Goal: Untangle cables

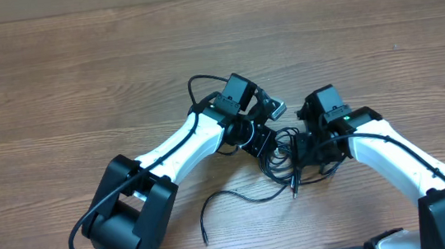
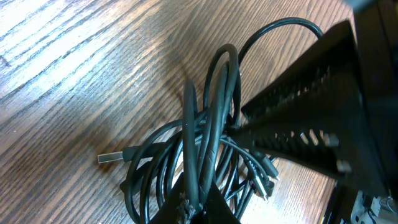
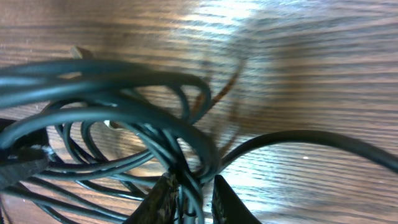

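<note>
While both white arms are stretching inward over the wooden counter [image 1: 53,84], the left arm [image 1: 171,150] is extending from seven o'clock and the right arm [image 1: 395,152] from four o'clock, their ends meeting just right of the middle in the overhead view. The cables [image 1: 282,158] are lying there in one dark knotted bundle, at about four o'clock from the counter's middle, between the two tools and resting on the wood. The left tool [image 2: 198,210] is sitting closed, pinching several strands of the bundle at the bottom of its wrist view. The right tool [image 3: 191,202] is not yet gripping the few strands there, its jaws standing narrowly apart around them. One loose strand [image 1: 230,197] is trailing toward seven o'clock from the bundle, ending alone on the counter. A silver-tipped plug [image 2: 112,157] is poking out at nine o'clock of the bundle in the left wrist view.
</note>
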